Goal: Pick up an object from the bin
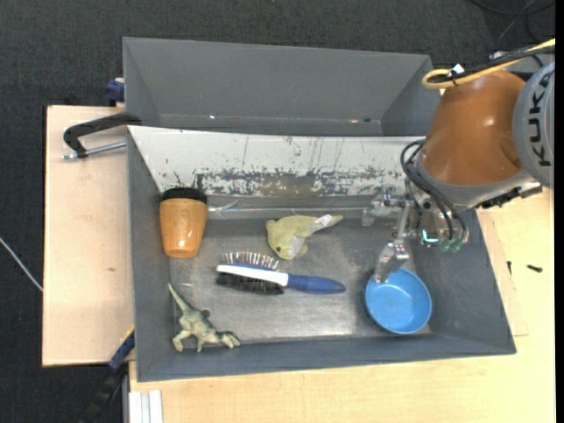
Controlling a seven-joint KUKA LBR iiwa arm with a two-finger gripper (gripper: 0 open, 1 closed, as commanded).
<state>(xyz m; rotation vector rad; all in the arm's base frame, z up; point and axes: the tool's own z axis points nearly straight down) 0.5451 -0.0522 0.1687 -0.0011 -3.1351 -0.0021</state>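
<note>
Dark flooring surrounds a grey metal bin (264,77) whose floor carries a handful of small loose things, well spread out. Reaching in from 3 o'clock, the arm, with its orange cover (471,130), brings its end effector (388,267) down over the bin's 4 o'clock quarter. The tip stands at the 11 o'clock rim of a round blue bowl (401,305), which sits upright with its mouth up. Whether the end effector is spread or pressed together cannot be told from this angle, and nothing is seen pinched in it; contact with the bowl's rim is also unclear. Toward 9 o'clock an orange-brown cup (182,227) with a dark rim lies near the left wall. Near the middle rests a crumpled pale yellow-green piece (291,234), and just below it a brush (264,280) with a white head and blue handle lies flat, handle pointing to 3 o'clock. A small tan toy dinosaur (201,327) lies at 7 o'clock, close to the front wall.
</note>
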